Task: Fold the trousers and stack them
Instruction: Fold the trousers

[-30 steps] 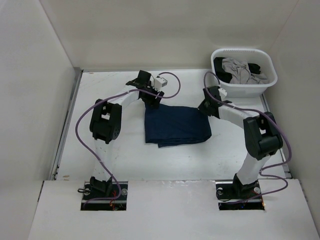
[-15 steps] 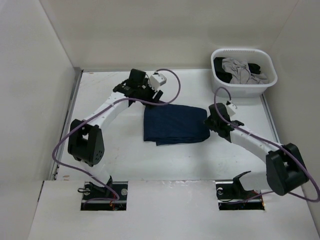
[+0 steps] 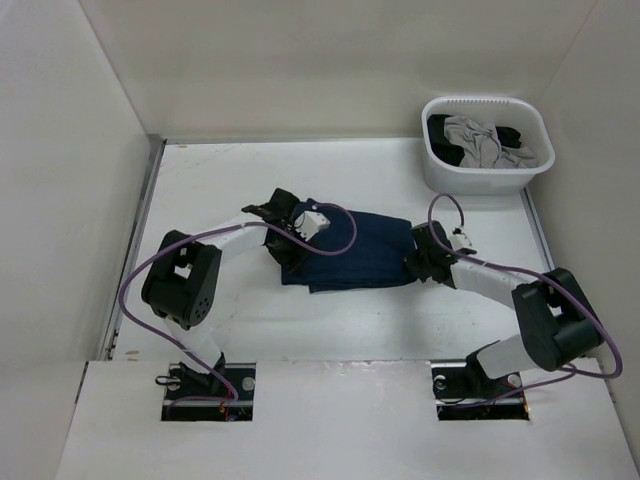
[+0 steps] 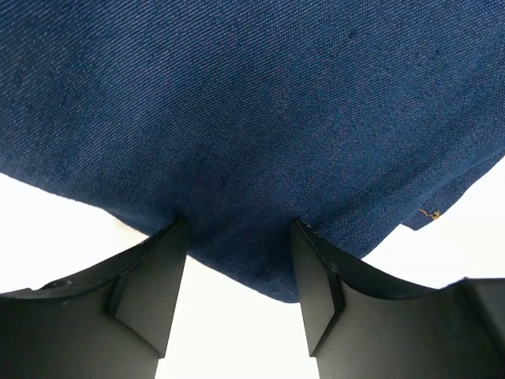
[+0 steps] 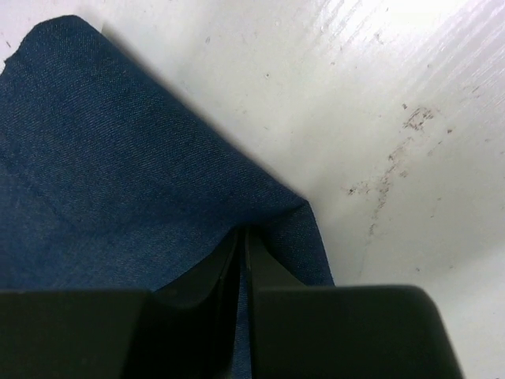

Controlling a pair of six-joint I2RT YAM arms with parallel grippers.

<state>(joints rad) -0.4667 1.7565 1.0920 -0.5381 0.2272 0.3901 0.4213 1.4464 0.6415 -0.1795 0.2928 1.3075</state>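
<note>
The trousers [image 3: 350,250] lie folded in a compact rectangle mid-table, between my two arms; the right gripper [image 5: 243,246] is nearly closed, pinching a corner of the denim at its right end; the left gripper [image 4: 237,237] stands about half open, its fingertips [image 4: 154,276] touching the left edge with nothing clamped. My worry: pulling with the right alone would drag the layers apart and open the fold; a shallow left bite would catch only the top layer; the table [image 3: 220,180] looks smooth, so the bundle may skid.
</note>
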